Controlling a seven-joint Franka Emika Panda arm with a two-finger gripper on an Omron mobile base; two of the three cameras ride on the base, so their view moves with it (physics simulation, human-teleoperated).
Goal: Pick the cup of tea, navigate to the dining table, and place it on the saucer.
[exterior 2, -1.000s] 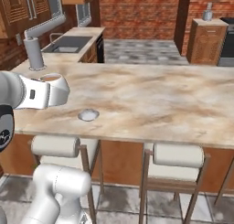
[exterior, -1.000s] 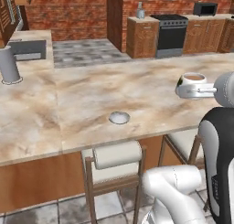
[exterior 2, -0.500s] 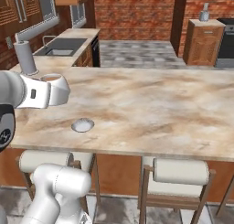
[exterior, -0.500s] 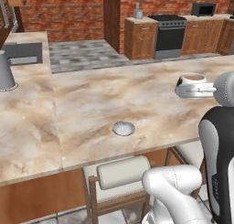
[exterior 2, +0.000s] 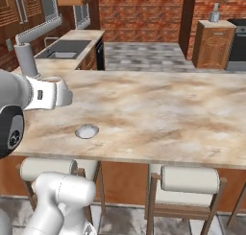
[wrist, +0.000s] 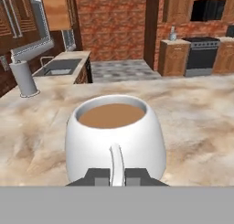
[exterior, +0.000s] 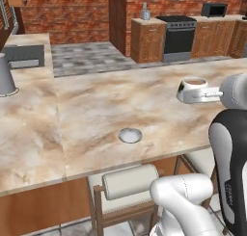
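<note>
Jaws (wrist: 117, 176): pinching the cup handle from both sides.
Cup of tea (wrist: 115, 136): held upright above the dining table counter (exterior: 96, 110), brown tea level inside.
Saucer (exterior: 130, 135): on the counter near its front edge, at 8 o'clock from the cup, well apart.

cup of tea (wrist: 114, 143) base hidden, pincer (wrist: 117, 176) fingertips cropped

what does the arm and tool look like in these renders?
Glossy white rounded arm links with dark grey-black joint bands; faint small lettering shows on the dark band in the left base view. White boxy hand with a small dark marking. Tool: two small dark grey finger tips. No cables visible.
</note>
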